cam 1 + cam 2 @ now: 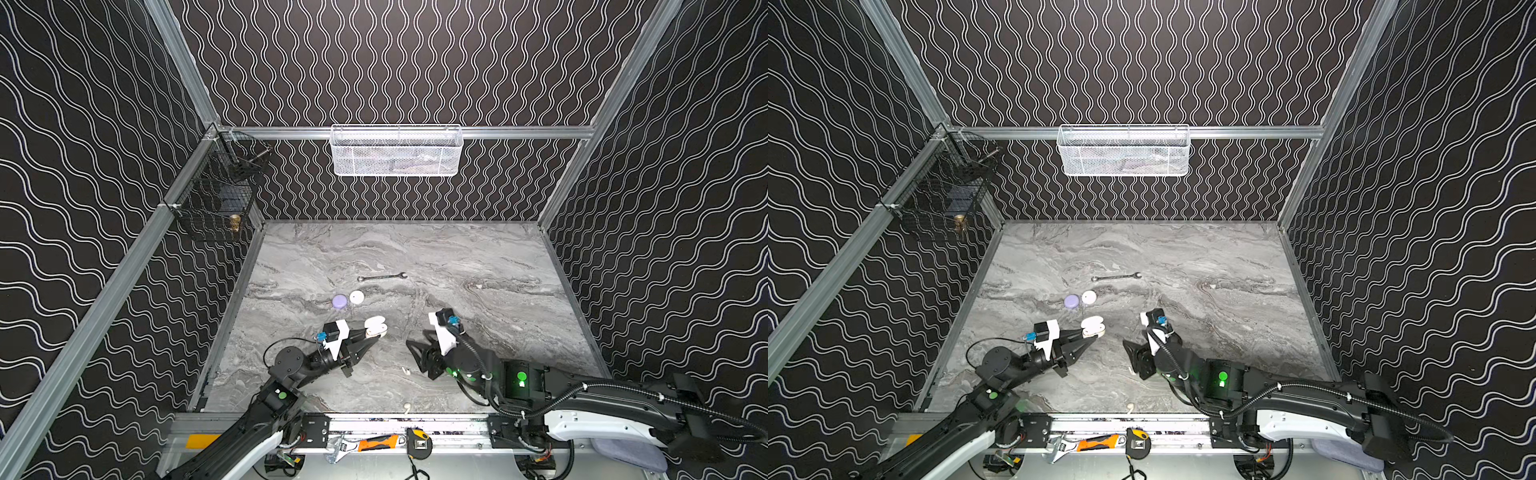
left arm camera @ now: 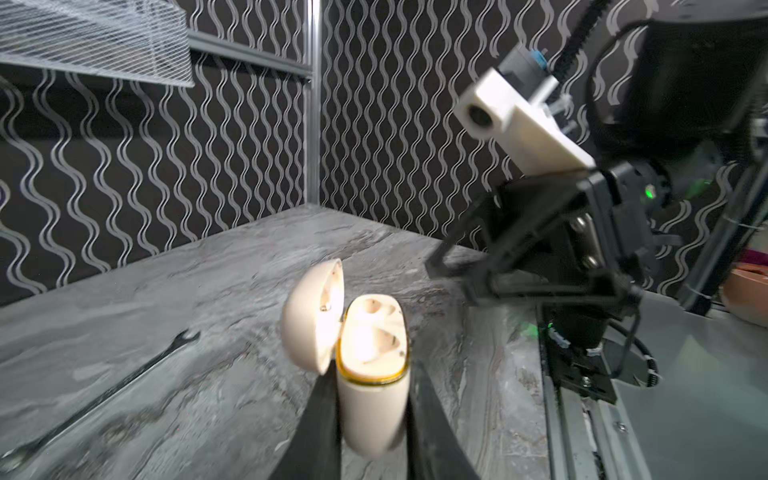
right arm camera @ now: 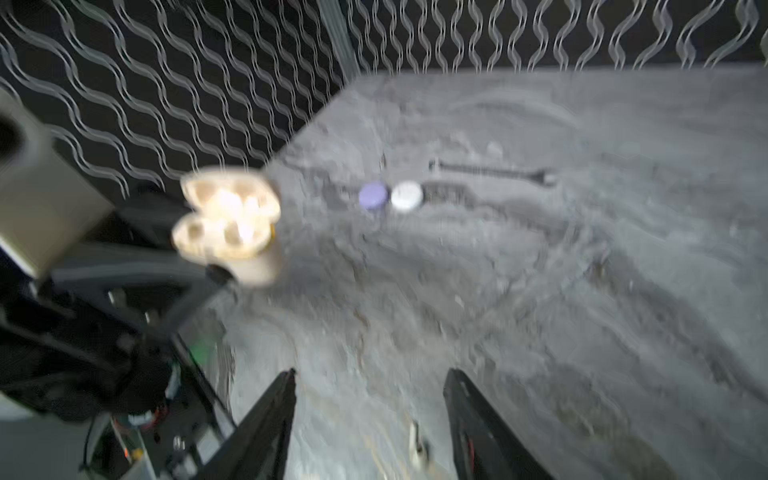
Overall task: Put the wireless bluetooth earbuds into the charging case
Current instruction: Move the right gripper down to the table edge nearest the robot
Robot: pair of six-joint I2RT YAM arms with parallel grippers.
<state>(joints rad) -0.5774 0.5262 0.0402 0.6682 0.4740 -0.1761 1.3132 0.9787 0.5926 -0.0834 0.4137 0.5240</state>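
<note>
My left gripper (image 2: 372, 386) is shut on the body of a cream charging case (image 2: 372, 399), which it holds above the table with the lid hinged open. The case (image 1: 376, 326) (image 1: 1093, 326) shows left of centre in both top views, and its glare hides what lies in its wells. My right gripper (image 3: 370, 378) (image 1: 415, 357) stands open, tilted down over the table to the case's right, with nothing between its fingers. A small white earbud (image 3: 415, 444) (image 1: 405, 370) lies on the marble beneath it. A cream earbud (image 1: 407, 408) (image 1: 1130, 407) lies at the table's front edge.
A lavender round case (image 1: 339, 301) and a white round case (image 1: 356, 296) sit side by side behind the left gripper. A slim steel wrench (image 1: 382, 276) lies farther back. A white mesh basket (image 1: 397, 149) hangs on the back wall and a black wire basket (image 1: 216, 195) on the left wall.
</note>
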